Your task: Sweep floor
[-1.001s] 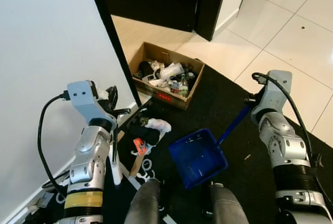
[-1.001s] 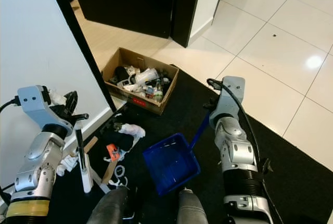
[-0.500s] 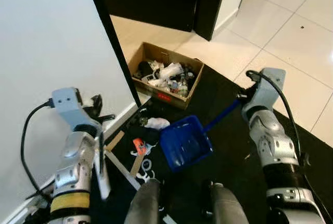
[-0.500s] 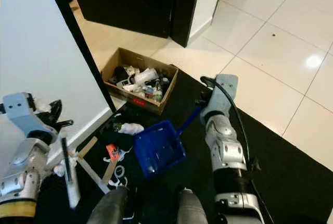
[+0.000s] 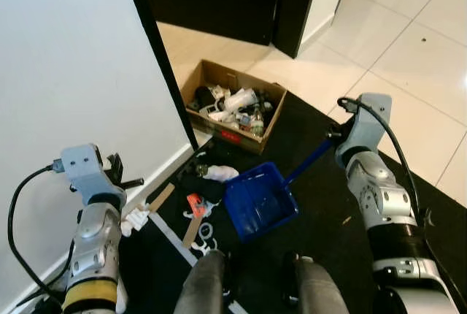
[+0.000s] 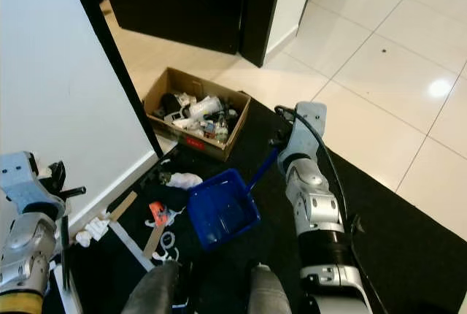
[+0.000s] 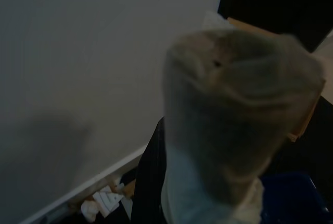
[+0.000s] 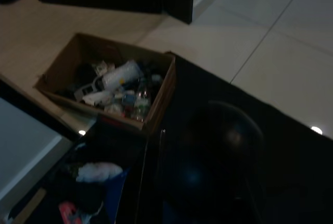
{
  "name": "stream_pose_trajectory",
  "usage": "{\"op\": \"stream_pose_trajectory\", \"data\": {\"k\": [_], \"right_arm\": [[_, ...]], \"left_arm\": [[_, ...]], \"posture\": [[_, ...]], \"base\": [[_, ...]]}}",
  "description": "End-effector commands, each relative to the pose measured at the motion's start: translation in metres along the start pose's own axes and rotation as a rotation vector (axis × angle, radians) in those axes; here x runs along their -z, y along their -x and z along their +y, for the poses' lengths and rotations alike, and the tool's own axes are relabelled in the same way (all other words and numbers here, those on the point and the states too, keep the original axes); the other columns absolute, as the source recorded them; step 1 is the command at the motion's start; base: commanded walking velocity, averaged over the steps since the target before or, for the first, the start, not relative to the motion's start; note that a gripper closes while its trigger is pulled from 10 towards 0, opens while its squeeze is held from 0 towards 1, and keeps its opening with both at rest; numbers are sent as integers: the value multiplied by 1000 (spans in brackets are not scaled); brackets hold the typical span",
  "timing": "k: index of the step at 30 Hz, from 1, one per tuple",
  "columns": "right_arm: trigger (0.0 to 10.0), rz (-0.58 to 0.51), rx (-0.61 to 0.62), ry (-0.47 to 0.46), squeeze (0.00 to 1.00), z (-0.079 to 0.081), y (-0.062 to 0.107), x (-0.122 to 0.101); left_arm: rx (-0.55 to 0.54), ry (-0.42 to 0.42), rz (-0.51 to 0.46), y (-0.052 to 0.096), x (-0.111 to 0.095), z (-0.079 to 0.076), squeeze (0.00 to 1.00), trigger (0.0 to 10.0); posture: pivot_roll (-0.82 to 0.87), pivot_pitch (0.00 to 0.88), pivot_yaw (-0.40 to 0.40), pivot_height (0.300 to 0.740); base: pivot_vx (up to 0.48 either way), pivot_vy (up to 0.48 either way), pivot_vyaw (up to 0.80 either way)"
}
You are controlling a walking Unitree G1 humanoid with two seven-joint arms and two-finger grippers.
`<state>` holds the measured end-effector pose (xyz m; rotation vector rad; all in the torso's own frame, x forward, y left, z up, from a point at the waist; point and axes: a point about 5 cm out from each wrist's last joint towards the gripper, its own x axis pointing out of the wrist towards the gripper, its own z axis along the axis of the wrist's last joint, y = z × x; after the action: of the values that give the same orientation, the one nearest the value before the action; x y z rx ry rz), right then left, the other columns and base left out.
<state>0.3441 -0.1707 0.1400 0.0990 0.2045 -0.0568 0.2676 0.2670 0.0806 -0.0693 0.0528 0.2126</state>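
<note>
A blue dustpan [image 5: 259, 201] sits tilted on the black mat, its mouth against a litter pile [image 5: 208, 182] of white crumpled paper, an orange scrap, black bits and white rings. Its long blue handle [image 5: 310, 161] runs up to my right gripper [image 5: 333, 139], which is shut on it. My left gripper [image 6: 64, 186] is low beside the white wall, shut on a brush whose dark stick [image 6: 64, 252] hangs downward. The brush end [image 7: 234, 130] looms as a pale blur in the left wrist view. More white paper [image 5: 135, 219] lies by the skirting.
A cardboard box [image 5: 219, 130] full of rubbish stands behind the pile, at the mat's far edge. A dark door frame [image 5: 157, 58] ends the white wall [image 5: 73, 73]. Glossy tiles [image 5: 416, 58] spread to the right. A wooden stick [image 5: 191, 231] and a white strip [image 5: 171, 230] lie by my legs.
The dustpan has swung left and forward up to the litter pile, carried by my right arm. My left arm has drawn back toward the wall, taking the brush away from the pile.
</note>
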Motion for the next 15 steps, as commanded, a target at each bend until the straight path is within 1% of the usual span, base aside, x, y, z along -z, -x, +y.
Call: {"op": "stream_pose_trajectory", "data": {"k": [1, 4, 6, 7, 10, 12, 13, 15], "right_arm": [[10000, -32, -21, -10, 0, 0, 3, -16], [10000, -8, -56, 5, 0, 3, 7, -19], [10000, -8, -52, 19, 0, 2, 8, -20], [10000, -8, -50, 21, 0, 1, 9, -20], [10000, 18, -31, 22, 0, -3, 10, -17], [10000, 18, -31, 22, 0, -3, 10, -17], [10000, 37, -26, 12, 0, -6, 12, -15], [10000, 42, -26, 11, 0, -6, 13, -15]], "left_arm": [[-3, -41, 34, 5, 8, 7, 0, 10000], [1, 8, 22, 5, 9, 4, 0, 10000], [-6, 27, 20, 5, 11, 3, 0, 10000], [-8, 28, 18, 5, 11, 2, 0, 10000], [0, 37, 66, 4, 17, -1, 0, 10000], [0, 37, 66, 4, 17, -1, 0, 10000], [21, 29, 75, 4, 18, -5, 0, 10000], [26, 27, 72, 5, 18, -6, 0, 10000]], "posture": [[43, 225, 23, 740], [37, 229, 20, 740], [34, 229, 19, 740], [34, 229, 19, 740], [31, 231, 19, 740], [31, 231, 19, 740], [33, 233, 18, 740], [33, 233, 18, 740]], "base": [[0, 0, 0], [0, 0, 0], [0, 0, 0], [0, 0, 0], [0, 0, 0], [0, 0, 0], [0, 0, 0], [0, 0, 0]]}}
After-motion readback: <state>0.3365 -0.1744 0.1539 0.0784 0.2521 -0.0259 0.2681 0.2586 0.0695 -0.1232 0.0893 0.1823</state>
